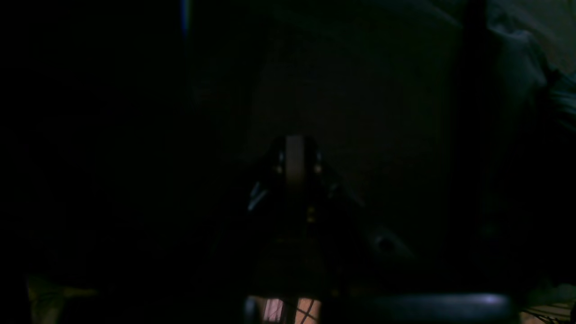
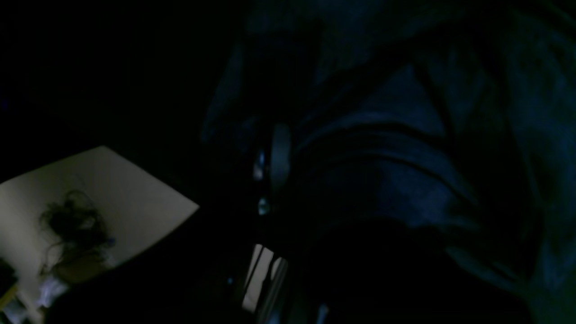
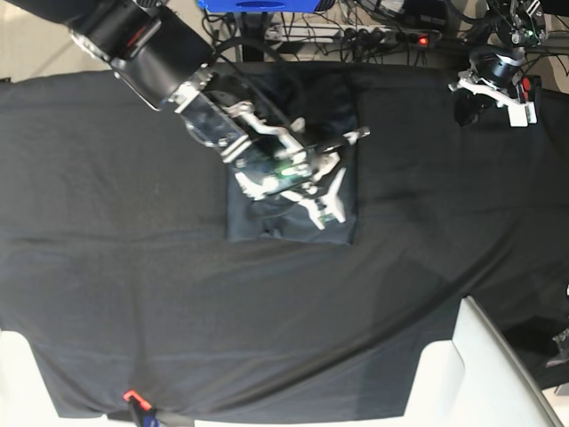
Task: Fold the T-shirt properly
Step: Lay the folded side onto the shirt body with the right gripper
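The dark charcoal T-shirt point(image 3: 258, 222) lies folded into a rough rectangle at the middle back of the table. My right gripper point(image 3: 327, 203) reaches in from the upper left and sits on the shirt's lower right part. The right wrist view is very dark: one pale finger pad point(image 2: 279, 153) shows, with bunched shirt folds point(image 2: 405, 180) right against it, so the gripper looks shut on the cloth. My left gripper point(image 3: 469, 105) hangs at the back right, away from the shirt. In the dim left wrist view its pads point(image 1: 294, 157) meet as one strip, shut and empty.
A smooth black table cloth point(image 3: 133, 267) covers the table. A white panel point(image 3: 480, 374) stands at the front right corner. A power strip and cables point(image 3: 373, 36) lie behind the back edge. A small red clip point(image 3: 132, 396) sits at the front left edge.
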Controlling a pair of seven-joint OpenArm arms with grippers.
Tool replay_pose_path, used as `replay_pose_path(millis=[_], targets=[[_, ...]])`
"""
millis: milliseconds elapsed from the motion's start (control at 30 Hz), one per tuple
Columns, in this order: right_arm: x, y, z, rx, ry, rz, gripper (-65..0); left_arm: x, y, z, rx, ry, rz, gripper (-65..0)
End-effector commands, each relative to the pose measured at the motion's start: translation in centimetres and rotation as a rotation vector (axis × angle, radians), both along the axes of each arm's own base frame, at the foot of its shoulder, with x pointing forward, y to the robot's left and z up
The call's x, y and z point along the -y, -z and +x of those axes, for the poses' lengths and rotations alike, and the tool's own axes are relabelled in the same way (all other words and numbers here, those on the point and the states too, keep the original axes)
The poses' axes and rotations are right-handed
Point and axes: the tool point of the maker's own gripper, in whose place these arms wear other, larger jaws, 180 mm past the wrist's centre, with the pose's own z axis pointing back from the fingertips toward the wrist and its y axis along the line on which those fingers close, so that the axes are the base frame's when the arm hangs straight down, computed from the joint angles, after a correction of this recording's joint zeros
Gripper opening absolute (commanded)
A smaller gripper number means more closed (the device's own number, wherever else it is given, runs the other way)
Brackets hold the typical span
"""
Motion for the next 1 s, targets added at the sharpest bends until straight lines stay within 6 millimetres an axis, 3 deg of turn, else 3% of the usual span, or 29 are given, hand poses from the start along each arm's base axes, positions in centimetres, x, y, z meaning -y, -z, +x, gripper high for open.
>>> replay_pose_path(millis=[0,433,633,700,867,967], targets=[[-1.1,-1.5,1.2,0.044,0.0,0.022,-64.5,-0.7,-1.1,0.6,0.041,0.001,0.015,-65.0],[0.8,0.0,2.3,0.106,0.1,-0.207,-64.7,-0.7,-1.0,0.6,0.039,0.001,0.014,-65.0],[0.7,-0.2,2.3,0.116,0.122,-0.21,-63.9,-0.9,0.3,0.2,0.013,-0.026,-0.012,-65.0],[0.0,-0.6,2.2,0.121,0.113,-0.19,-59.4,-0.9,0.9,-0.1,-0.002,-0.04,-0.026,-65.0],[-0.8,-1.5,2.2,0.137,0.098,-0.156,-35.6,-1.0,1.4,-0.3,-0.013,-0.05,-0.036,-65.0],[-1.4,-1.8,2.4,0.154,0.074,-0.135,-33.6,-1.0,1.4,-0.2,-0.01,-0.05,-0.036,-65.0]])
